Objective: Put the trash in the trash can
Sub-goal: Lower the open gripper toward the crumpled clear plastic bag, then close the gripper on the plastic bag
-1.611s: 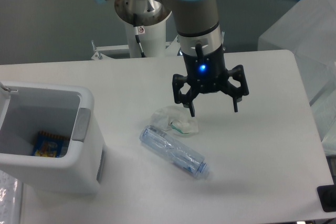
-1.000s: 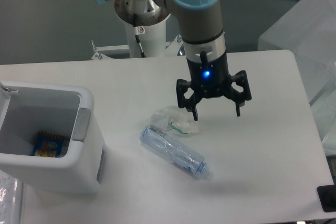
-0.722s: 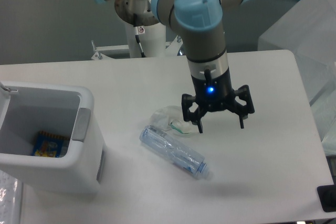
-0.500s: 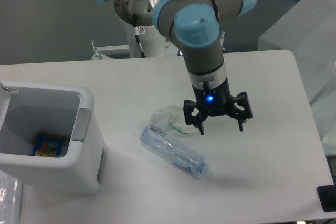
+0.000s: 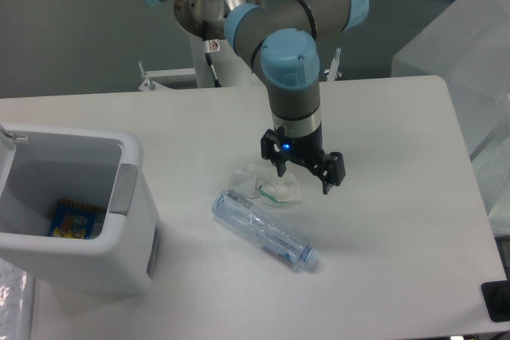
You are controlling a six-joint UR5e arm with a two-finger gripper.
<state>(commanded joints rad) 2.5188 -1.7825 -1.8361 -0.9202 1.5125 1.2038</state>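
Beside wrapper [image 5: 267,186], spread pincer [image 5: 304,180].

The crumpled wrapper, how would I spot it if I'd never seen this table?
Start at the big white trash can on the table's left side and look right to the clear plastic bottle lying flat. Just behind the bottle, under the gripper with its open jaws, sits the crumpled wrapper. It is small, scrunched and has a green bit, unlike the long smooth bottle.

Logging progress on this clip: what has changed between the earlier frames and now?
The open pincer came lower, shifted left and turned at the wrist, closing in on the wrapper. It holds nothing. The wrapper, bottle and trash can stayed put.
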